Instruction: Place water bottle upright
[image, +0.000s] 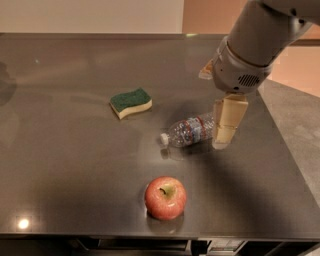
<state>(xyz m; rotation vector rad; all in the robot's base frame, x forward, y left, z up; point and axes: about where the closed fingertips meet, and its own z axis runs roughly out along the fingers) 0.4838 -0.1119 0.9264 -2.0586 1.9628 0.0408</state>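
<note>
Camera view, looking down on a dark table (75, 165). Shows the water bottle (190, 131) lying on its side at centre frame, white cap pointing left, base pointing right. Finds the gripper (223, 140) just right of centre, hanging below the arm's white wrist and overlapping the bottle's base end. Cannot tell from this angle whether touching or merely in front, nor whether spread or closed. Places a green sponge (131, 102) up-left of the bottle and a red apple (165, 197) below it, both apart from it. Judges the bottle not yet lifted. Could squeeze the round ribbed plastic out sideways if closing too near the very end, and set it rolling toward the apple. Could topple it on release if gripping off-centre. Could dent the thin wall if pressing down hard.
</note>
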